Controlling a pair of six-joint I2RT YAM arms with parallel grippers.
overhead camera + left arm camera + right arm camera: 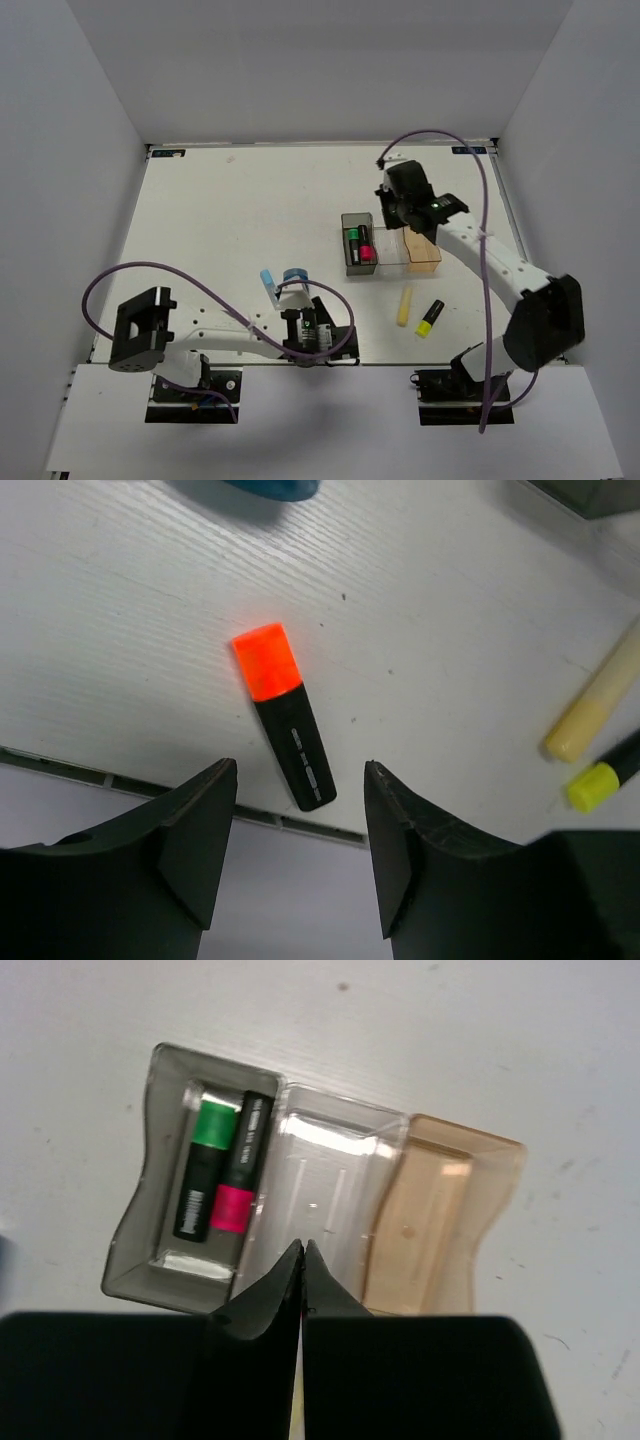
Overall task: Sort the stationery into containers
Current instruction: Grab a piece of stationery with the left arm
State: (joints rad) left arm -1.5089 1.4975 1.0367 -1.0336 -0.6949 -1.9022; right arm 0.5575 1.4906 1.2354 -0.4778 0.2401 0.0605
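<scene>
So the big white desk [230, 220] takes up most of the overhead view, with both arms bolted at its near edge.

The right arm [480, 250] reaches far out over the row of three joined open-top bins. The right jaws are pressed completely together with nothing between them, and their tips hang over the clear middle bin [330, 1160], near its border with the dark smoky grey bin [135, 1230]. The left arm [220, 338] lies low along the near edge. The left jaws stand wide apart and grip nothing.

The dark grey bin is at the left end of the row, and the tan-orange bin [440, 1220] is at the right end. Only the grey one has anything in it: a black highlighter with a green cap [205, 1170] and a black highlighter with a pink cap [240, 1175], side by side and touching.

On the open desk near the left arm sit a squat round blue roll [294, 275] and, just beside it, a light blue stick [268, 283]. Nearer the right arm's base, a pale yellow stick [404, 306] and a yellow-capped black highlighter [430, 318] lie close together.

A black highlighter with an orange cap [283, 725] lies flat on the desk right by the near edge. Its black end points into the gap between the left jaws and touches neither one.
</scene>
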